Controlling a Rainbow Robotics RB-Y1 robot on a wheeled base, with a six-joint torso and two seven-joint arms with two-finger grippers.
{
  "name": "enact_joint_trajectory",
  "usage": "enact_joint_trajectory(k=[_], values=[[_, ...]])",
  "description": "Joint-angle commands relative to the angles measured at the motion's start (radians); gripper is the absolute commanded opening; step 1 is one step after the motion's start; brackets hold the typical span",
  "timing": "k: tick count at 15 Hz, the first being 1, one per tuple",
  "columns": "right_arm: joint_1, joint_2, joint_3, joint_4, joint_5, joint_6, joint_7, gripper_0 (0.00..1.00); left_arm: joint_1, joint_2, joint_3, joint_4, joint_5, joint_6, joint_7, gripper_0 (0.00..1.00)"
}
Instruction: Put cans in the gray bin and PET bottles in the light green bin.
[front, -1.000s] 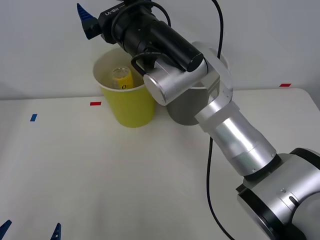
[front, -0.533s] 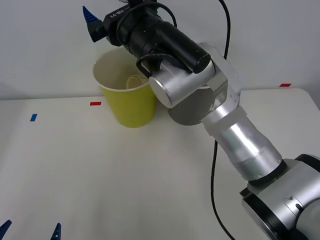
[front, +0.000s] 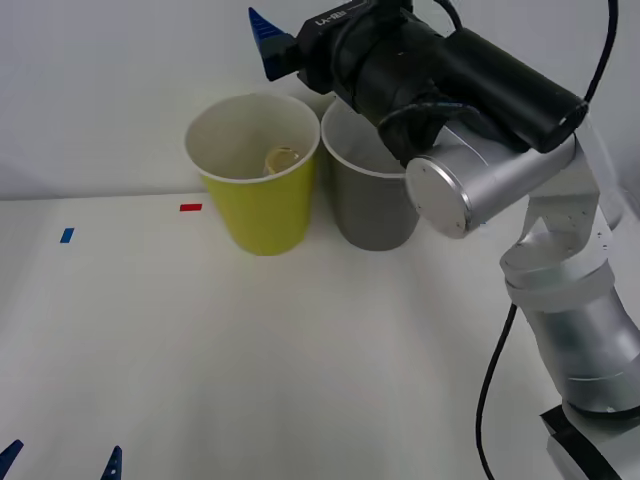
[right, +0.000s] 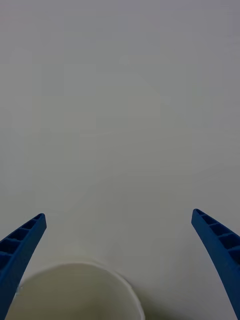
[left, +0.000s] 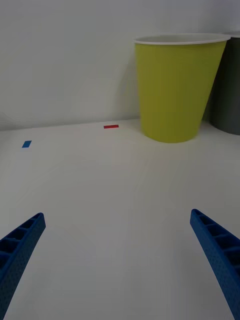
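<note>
The light green bin (front: 250, 205) (left: 175, 90) stands at the back of the table with the gray bin (front: 372, 205) (left: 231, 85) touching its right side. A PET bottle (front: 282, 158) lies inside the light green bin, with just its pale end showing above the rim. Cans are out of view. My right gripper (front: 270, 40) (right: 118, 215) hangs open and empty above the two bins, a white bin rim (right: 75, 272) below it. My left gripper (front: 62, 455) (left: 117, 215) is open, low over the table's near left edge.
A red tape mark (front: 190, 207) and a blue tape mark (front: 66, 235) lie on the white table (front: 300, 350). A white wall rises right behind the bins. The right arm's black cable (front: 490, 380) hangs down at the right.
The right arm has swung rightward from over the light green bin toward the gray bin. The bottle has dropped lower inside the light green bin. The left gripper has not moved.
</note>
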Motion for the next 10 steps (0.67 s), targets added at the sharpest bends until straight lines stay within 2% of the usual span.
enact_joint_trajectory(k=[1, 5, 10], values=[[0.122, -0.063, -0.038, -0.13, -0.018, 0.004, -0.026, 1.0, 0.0, 0.0, 0.0, 0.0, 0.0, 0.0, 0.0, 1.0], [0.277, -0.11, -0.108, -0.291, -0.031, 0.03, -0.029, 1.0, 0.0, 0.0, 0.0, 0.0, 0.0, 0.0, 0.0, 1.0], [0.484, -0.132, -0.18, -0.409, -0.018, 0.03, -0.018, 1.0, 0.0, 0.0, 0.0, 0.0, 0.0, 0.0, 0.0, 1.0]])
